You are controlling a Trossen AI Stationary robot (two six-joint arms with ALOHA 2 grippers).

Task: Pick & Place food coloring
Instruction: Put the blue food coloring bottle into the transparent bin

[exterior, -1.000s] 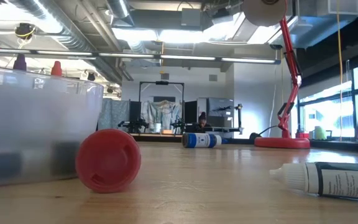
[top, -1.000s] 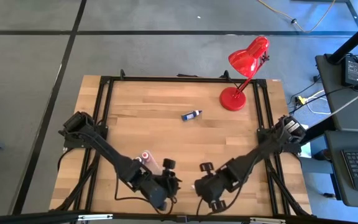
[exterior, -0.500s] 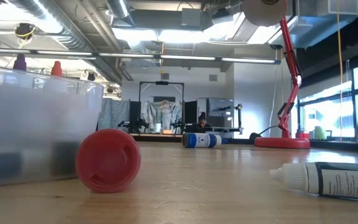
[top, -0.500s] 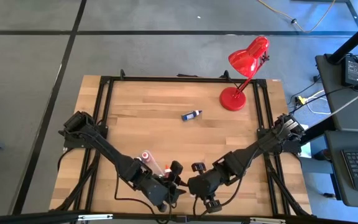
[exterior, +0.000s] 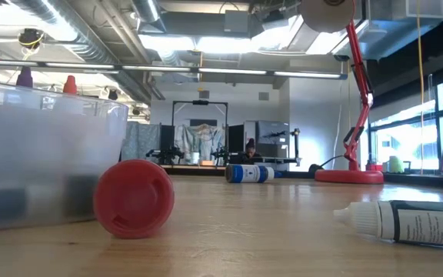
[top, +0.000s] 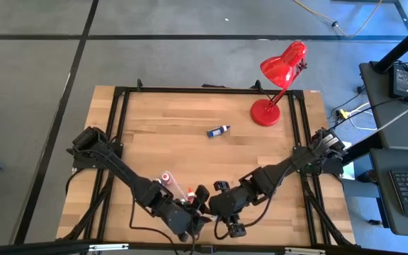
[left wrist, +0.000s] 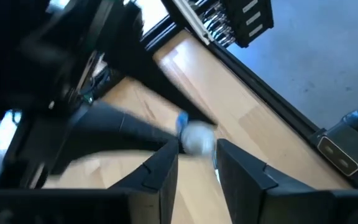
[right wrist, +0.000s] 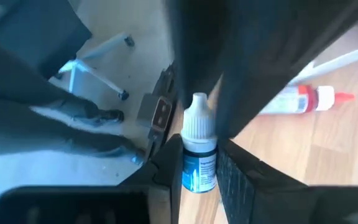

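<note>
Right gripper [right wrist: 197, 177]: fingers clamped on a blue-label dropper bottle [right wrist: 197, 155], white cap pointing away from the wrist; near table's front edge, centre.
Left gripper [left wrist: 196, 163]: fingers part-way apart around a blurred white-capped bottle [left wrist: 196, 138]; real grip or not, cannot tell. Sits just beside the right gripper.
Red-capped bottle [right wrist: 308, 99]: lying flat on the wooden table [top: 176, 134], near both grippers.
Blue bottle [top: 218, 130]: lying alone mid-table, well apart.
Dark-labelled bottle [exterior: 402, 221]: on its side, low view.
Red desk lamp [top: 278, 81]: far right corner.
</note>
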